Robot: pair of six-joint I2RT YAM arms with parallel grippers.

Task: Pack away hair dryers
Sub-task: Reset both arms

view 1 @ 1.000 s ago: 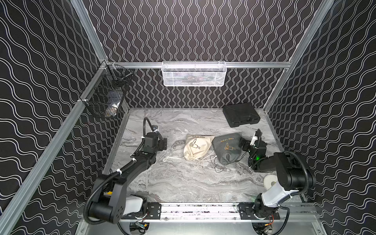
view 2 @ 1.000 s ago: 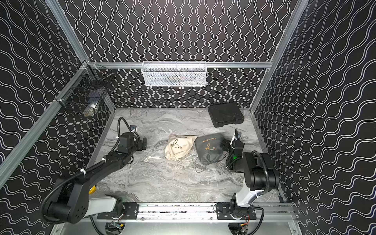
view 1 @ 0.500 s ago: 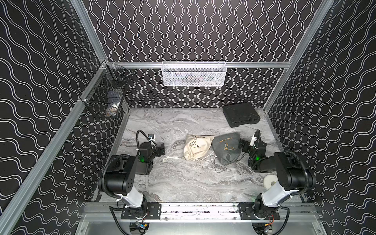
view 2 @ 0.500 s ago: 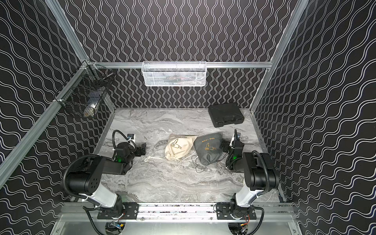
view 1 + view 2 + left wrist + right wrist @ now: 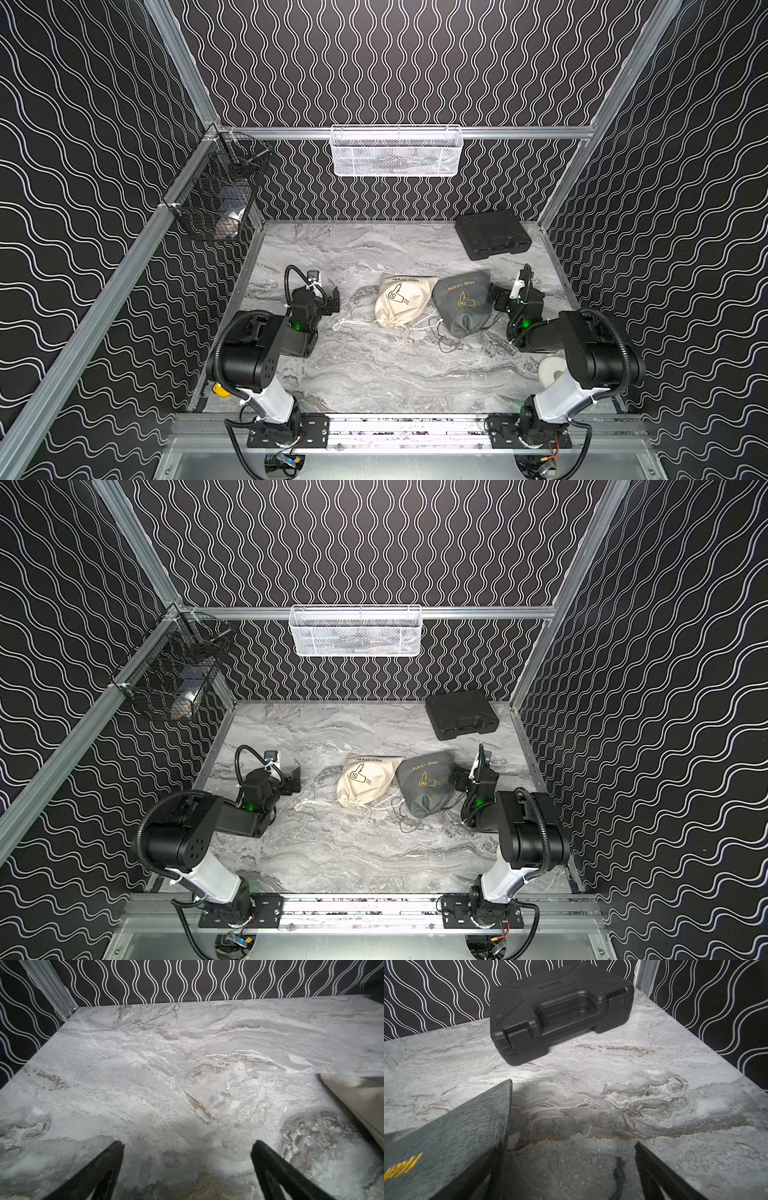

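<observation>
A grey bag (image 5: 461, 305) lies on the marble table (image 5: 374, 365). A beige bag (image 5: 401, 301) touches it, and a black case (image 5: 492, 235) sits behind it. The hair dryers are hidden. The right gripper (image 5: 566, 1147) is spread wide and holds nothing, with one finger at the grey bag's edge. The left gripper (image 5: 187, 1145), past the beige bag, is wide and empty too.

Two pouches on the marble counter (image 5: 332, 854), an arm folded low on either side.
The beige pouch (image 5: 365, 777) touches the grey pouch (image 5: 428, 787); the right gripper (image 5: 458, 780) sits just beside the grey one, the left gripper (image 5: 293, 780) apart from the beige; a black case (image 5: 461, 713) lies near the back wall.
</observation>
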